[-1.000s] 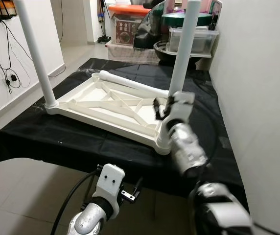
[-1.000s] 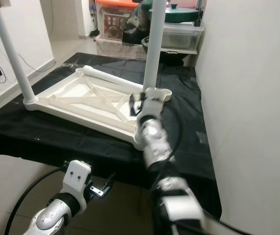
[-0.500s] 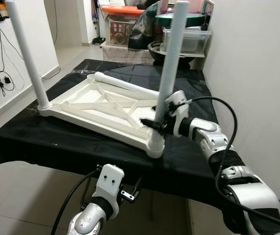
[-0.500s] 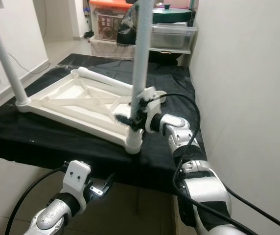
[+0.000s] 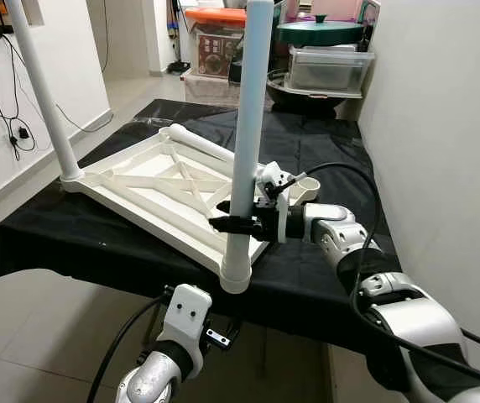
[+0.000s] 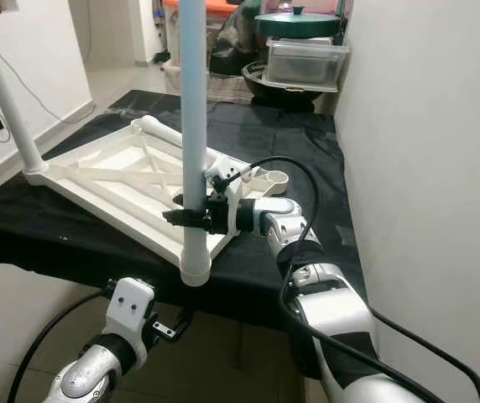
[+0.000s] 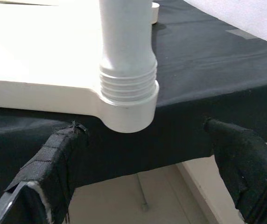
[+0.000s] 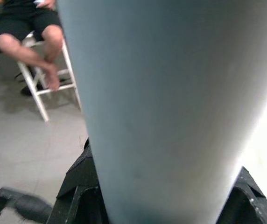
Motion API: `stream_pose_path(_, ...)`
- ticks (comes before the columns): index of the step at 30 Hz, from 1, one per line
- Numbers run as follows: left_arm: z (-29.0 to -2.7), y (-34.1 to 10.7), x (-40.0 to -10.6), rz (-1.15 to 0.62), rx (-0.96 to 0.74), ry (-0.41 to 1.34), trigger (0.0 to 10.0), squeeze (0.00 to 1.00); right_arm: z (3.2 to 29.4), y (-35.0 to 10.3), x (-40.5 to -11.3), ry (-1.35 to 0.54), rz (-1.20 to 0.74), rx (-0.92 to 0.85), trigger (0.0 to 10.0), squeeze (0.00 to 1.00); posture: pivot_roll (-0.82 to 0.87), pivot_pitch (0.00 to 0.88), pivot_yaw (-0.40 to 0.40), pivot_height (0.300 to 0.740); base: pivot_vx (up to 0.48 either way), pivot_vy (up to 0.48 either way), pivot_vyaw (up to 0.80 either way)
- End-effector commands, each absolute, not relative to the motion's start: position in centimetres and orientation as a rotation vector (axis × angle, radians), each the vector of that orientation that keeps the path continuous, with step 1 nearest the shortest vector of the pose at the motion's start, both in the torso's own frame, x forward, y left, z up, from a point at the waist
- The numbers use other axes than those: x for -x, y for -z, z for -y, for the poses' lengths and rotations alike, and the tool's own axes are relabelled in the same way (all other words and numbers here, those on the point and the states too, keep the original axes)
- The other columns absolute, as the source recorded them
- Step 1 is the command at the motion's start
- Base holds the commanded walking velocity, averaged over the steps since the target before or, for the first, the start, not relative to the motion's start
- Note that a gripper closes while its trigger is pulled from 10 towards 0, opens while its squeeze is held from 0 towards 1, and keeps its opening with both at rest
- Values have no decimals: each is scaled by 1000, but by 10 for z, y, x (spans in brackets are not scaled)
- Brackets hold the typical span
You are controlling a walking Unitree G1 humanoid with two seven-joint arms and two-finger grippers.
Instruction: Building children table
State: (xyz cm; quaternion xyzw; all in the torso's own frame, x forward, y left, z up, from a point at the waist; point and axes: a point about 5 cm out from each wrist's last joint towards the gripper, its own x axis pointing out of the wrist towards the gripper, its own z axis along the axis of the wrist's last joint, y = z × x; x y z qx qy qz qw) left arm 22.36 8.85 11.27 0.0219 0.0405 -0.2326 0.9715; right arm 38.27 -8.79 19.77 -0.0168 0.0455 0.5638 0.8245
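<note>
1. The white table top is laid upside down on the black cloth that covers the work table, near the white wall on the right
2. Two legs are stood up in their corner holes: the near leg at the near right corner and the far left leg at the left corner
3. A third leg is still laid flat on the far side of the table top, so it is not put in yet; a fourth leg cannot be made out
4. The far right corner socket is seen open, with no leg in it
5. So about half of the job is judged to be done, and at least one more leg is left to be put in
6. The right gripper is stretched out to the left from the right side, and its black fingers are closed around the low part of the near leg
7. The screw rings at the foot of the near leg are still seen above the corner, so more turning may be needed
8. The left gripper is held just off the near edge of the work table, with its fingers spread wide and nothing held between them
</note>
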Motion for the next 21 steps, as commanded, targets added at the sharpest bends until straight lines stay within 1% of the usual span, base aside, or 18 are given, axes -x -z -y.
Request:
stream_pose_path(1, -87, -111, -221, -90, -47, 470, 10000, 0, 95, -190, -388, -1036, -96, 5, 0, 0, 239, 0, -74, 740, 0, 0, 0)
stream_pose_path(2, -88, -111, -221, -90, -47, 470, 10000, 0, 97, -189, -391, -969, -92, 7, 0, 0, 239, 0, -74, 740, 0, 0, 0)
stream_pose_path(3, -88, -111, -221, -91, -46, 471, 10000, 0, 105, -188, -396, -818, -84, 11, 0, 0, 235, 0, -73, 740, 0, 0, 0)
stream_pose_path(4, -88, -110, -221, -91, -46, 471, 10000, 0, 110, -187, -399, -716, -79, 13, 0, 0, 234, 0, -72, 740, 0, 0, 0)
stream_pose_path(5, -88, -110, -221, -92, -46, 471, 10000, 0, 114, -186, -401, -663, -76, 14, 0, 0, 234, 0, -71, 740, 0, 0, 0)
stream_pose_path(6, -88, -110, -221, -92, -46, 472, 10000, 0, 127, -182, -405, -471, -107, 55, 0, 0, 227, 0, -66, 740, 0, 0, 0)
stream_pose_path(7, -88, -110, -221, -92, -46, 472, 10000, 0, 127, -182, -405, -471, -107, 55, 0, 0, 227, 0, -66, 740, 0, 0, 0)
stream_pose_path(8, -88, -110, -222, -94, -45, 473, 10000, 0, 146, -178, -408, -245, -120, 24, 0, 0, 216, 0, -58, 740, 0, 0, 0)
stream_pose_path(9, -88, -109, -222, -94, -45, 474, 10000, 0, 159, -175, -408, -86, -133, 0, 0, 0, 216, 0, -58, 740, 0, 0, 0)
stream_pose_path(10, -88, -109, -222, -94, -45, 474, 10000, 0, 159, -175, -408, -86, -133, 0, 0, 0, 216, 0, -58, 740, 0, 0, 0)
stream_pose_path(11, -89, -109, -223, -96, -45, 475, 10000, 0, 171, -173, -406, 66, -123, 5, 0, 0, 209, 0, -52, 740, 0, 0, 0)
stream_pose_path(12, -89, -109, -223, -96, -45, 476, 10000, 0, 176, -172, -404, 138, -110, 7, 0, 0, 209, 0, -52, 740, 0, 0, 0)
stream_pose_path(13, -89, -109, -223, -96, -45, 476, 10000, 0, 176, -172, -404, 138, -110, 7, 0, 0, 209, 0, -52, 740, 0, 0, 0)
stream_pose_path(15, -88, -108, -224, -96, -49, 483, 10000, 0, 180, -168, -396, 327, -81, -38, 0, 0, 210, 0, -55, 740, 0, 0, 0)
stream_pose_path(16, -88, -108, -224, -96, -49, 483, 10000, 0, 180, -168, -396, 327, -81, -38, 0, 0, 210, 0, -55, 740, 0, 0, 0)
stream_pose_path(18, -88, -108, -224, -96, -52, 485, 10000, 0, 172, -162, -389, 437, -86, -97, 0, 0, 212, 0, -55, 740, 0, 0, 0)
stream_pose_path(20, -88, -108, -224, -96, -52, 485, 10000, 0, 172, -162, -389, 437, -86, -97, 0, 0, 212, 0, -55, 740, 0, 0, 0)
stream_pose_path(21, -88, -107, -224, -96, -53, 484, 10000, 0, 161, -160, -387, 459, -88, -115, 0, 0, 218, 0, -60, 740, 0, 0, 0)
